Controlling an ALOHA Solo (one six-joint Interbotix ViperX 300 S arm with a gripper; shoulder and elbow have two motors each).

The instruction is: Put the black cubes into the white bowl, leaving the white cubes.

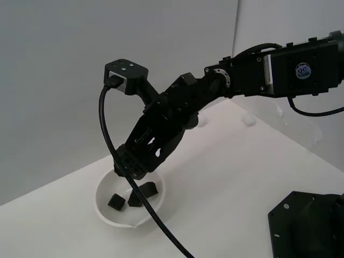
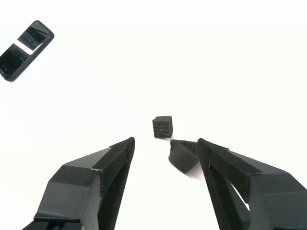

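The white bowl (image 1: pixel 103 208) sits at the near end of the table in the exterior view. Three black cubes lie inside it: one (image 1: pixel 114 201) toward the exterior view's left, one (image 1: pixel 134 200) in the middle, partly behind the cable, and one (image 1: pixel 149 188) to the right. My gripper (image 1: pixel 130 167) hangs just above the bowl, tilted down into it. The wrist view shows the gripper (image 2: pixel 165 141) open and empty, with one black cube (image 2: pixel 163 127) beyond the fingertips and another (image 2: pixel 182 154) beside one finger. A faint white cube (image 1: pixel 248 120) lies far back on the table.
A black cable (image 1: pixel 145 207) loops from the wrist camera across the front of the bowl. A black robot base (image 1: pixel 309 226) fills the exterior view's lower right corner. A dark phone-like device (image 2: pixel 25 50) lies on the white surface in the wrist view.
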